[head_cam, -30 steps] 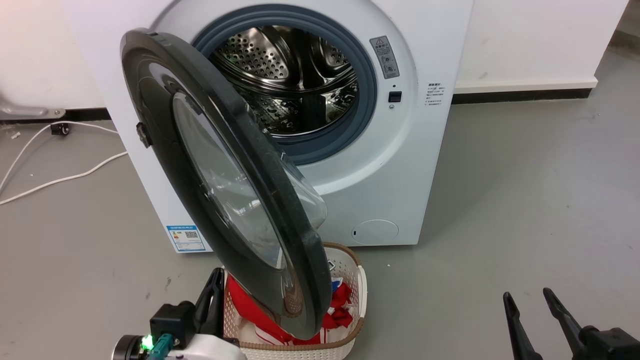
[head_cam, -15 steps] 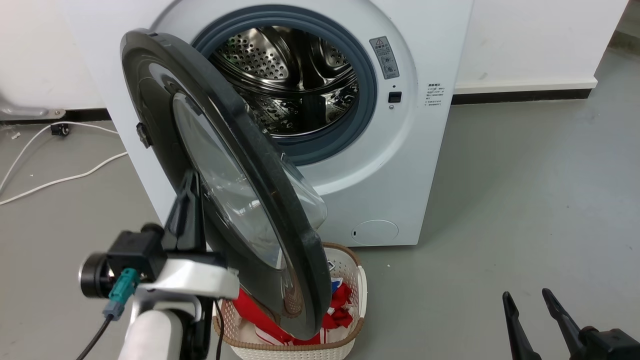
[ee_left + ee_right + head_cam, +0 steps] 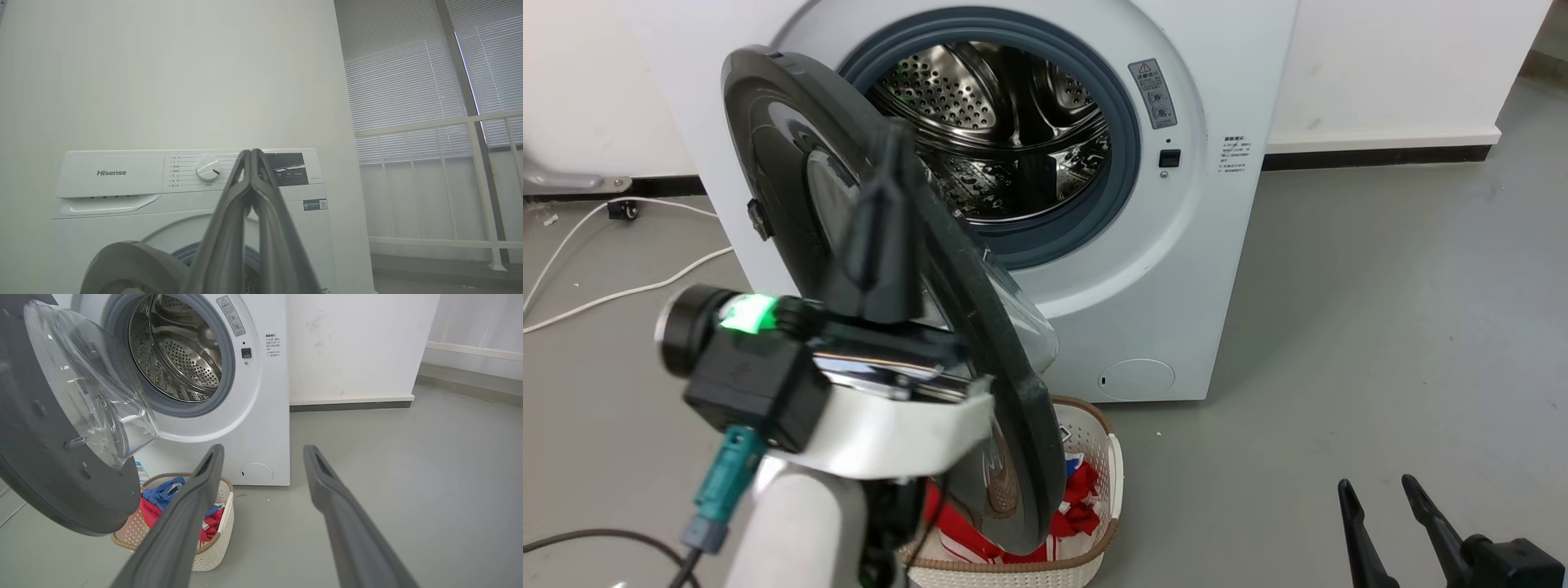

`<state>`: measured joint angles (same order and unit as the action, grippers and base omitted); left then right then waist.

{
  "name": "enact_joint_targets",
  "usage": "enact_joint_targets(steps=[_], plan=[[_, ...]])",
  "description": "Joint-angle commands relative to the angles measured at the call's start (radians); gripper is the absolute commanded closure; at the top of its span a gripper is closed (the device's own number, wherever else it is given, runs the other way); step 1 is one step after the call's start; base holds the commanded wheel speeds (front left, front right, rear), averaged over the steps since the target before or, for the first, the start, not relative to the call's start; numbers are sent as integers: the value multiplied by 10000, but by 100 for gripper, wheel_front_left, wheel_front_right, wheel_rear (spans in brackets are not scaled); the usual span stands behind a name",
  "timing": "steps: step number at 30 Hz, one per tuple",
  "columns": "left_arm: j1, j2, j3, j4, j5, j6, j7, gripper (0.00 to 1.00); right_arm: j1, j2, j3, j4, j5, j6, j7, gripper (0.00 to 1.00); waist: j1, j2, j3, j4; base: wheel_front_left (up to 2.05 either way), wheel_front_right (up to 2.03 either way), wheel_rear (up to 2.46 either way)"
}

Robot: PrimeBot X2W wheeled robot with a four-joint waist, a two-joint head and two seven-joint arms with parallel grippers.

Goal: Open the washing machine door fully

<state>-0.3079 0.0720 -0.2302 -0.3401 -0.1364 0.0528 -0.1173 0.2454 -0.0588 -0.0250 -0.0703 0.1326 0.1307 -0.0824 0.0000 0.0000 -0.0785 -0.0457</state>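
Since one second ago the left gripper [image 3: 893, 139] has risen from the lower left of the head view and now stands in front of the washing machine door [image 3: 768, 139]. The door itself has kept its position.

Left gripper: fingers pressed together with nothing between them, pointing up. In the left wrist view its tips [image 3: 251, 153] lie over the control panel of the washing machine [image 3: 122, 175], with the door rim [image 3: 130, 265] at lower left. Whether the fingers touch the door cannot be told.

Right gripper [image 3: 1374, 488]: low at the lower right, above bare floor and well apart from the machine. Its fingers are spread wide and hold nothing, as the right wrist view confirms [image 3: 263, 449].

Door: hinged at the left side of the washing machine [image 3: 1176, 269] and standing part open. In the head view the disc shows almost edge-on, its line running from the hinge at upper left down to the lower right. The glossy outer face looks toward the robot's left; the clear glass bowl [image 3: 94, 388] bulges toward the drum [image 3: 996, 106]. The free edge hangs over a laundry basket [image 3: 1112, 465] holding red and blue clothes [image 3: 163, 490].

A white cable [image 3: 621, 290] lies on the floor to the left of the machine.
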Motion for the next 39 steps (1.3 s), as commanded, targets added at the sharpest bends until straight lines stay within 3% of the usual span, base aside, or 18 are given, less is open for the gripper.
enact_joint_targets(steps=[1,13,21,28,39], plan=[[-105,-63,-306,-133,-87,-83,152,100,-163,45,19,30,23,1,-44,0,0,0,6,-13,0,0,0],[862,-196,-3211,-180,-1321,-171,1465,100,-109,61,-36,252,81,1,-88,0,0,0,104,157,0,0,0],[2140,-109,-4417,558,-1803,-226,2181,100,-245,66,-6,400,127,1,-92,0,0,0,238,347,0,0,0],[2640,97,-4399,1842,-1956,24,2346,100,-357,65,74,569,169,1,-119,0,0,0,355,330,0,0,0],[2029,-24,-3641,3580,-2189,555,1810,100,-493,53,116,763,280,1,-82,0,0,0,456,76,0,0,0]])
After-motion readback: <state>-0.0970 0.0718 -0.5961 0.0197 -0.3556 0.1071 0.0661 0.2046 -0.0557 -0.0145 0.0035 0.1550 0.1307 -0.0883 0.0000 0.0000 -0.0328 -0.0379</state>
